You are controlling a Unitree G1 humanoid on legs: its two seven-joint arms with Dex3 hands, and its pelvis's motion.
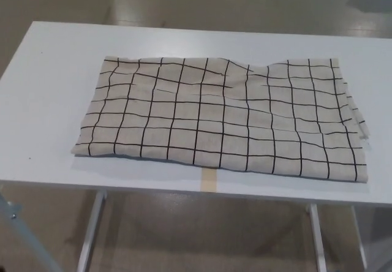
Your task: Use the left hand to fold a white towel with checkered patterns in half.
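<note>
1. I see neither hand from the head camera; no part of the left or right arm enters the frame, so I cannot tell whether they are released or clenched.
2. The towel [223,119] lies flat across the middle of the frame, off-white to beige with a thin black grid of squares.
3. It looks layered: along its right side, at the right of the frame, I can make out stacked edges that do not quite line up, with a lower layer peeking past the top one.
4. Its upper edge runs roughly level from upper left to upper right, with slight ripples near the upper centre.
5. Its lower edge slants down toward the lower right, ending close to the front edge of the surface.
6. The white surface [49,88] fills most of the frame, with bare margins left of and above the towel.
7. A strip of tan tape [209,180] shows at the front edge, just below the towel's lower edge, near bottom centre.
8. White legs [90,232] of the surface stand below, over a glossy grey floor [202,235].
</note>
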